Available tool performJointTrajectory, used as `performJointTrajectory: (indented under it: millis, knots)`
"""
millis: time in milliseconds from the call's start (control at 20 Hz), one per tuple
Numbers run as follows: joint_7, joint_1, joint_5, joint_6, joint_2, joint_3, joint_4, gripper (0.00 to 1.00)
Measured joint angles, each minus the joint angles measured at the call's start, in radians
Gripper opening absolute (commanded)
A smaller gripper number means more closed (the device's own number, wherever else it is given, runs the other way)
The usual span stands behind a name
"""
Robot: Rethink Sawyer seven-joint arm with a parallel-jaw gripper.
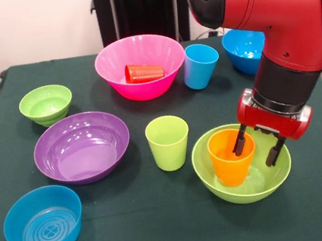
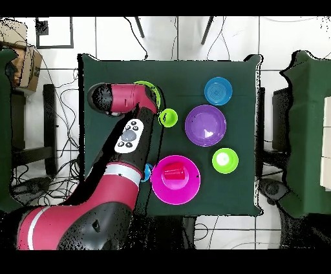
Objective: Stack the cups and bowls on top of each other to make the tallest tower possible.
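Observation:
An orange cup stands upright inside the large lime green bowl at the front right. My gripper is open and straddles the cup's right wall, one finger inside the cup and the other outside it, over the bowl. A red cup lies on its side in the big pink bowl. A lime green cup and a light blue cup stand alone. In the overhead view my arm hides the gripper and the orange cup, and only the green bowl's rim shows.
A large blue bowl sits at the back right behind my arm. The purple bowl, small lime green bowl and small blue ringed bowl occupy the left side. Overhead: pink bowl, purple bowl.

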Motion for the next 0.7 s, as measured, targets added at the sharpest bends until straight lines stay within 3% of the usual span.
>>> performJointTrajectory:
  millis: [700]
  knots:
    - [0.000, -0.005, -0.002, 0.077, -0.001, 0.000, -0.009, 1.00]
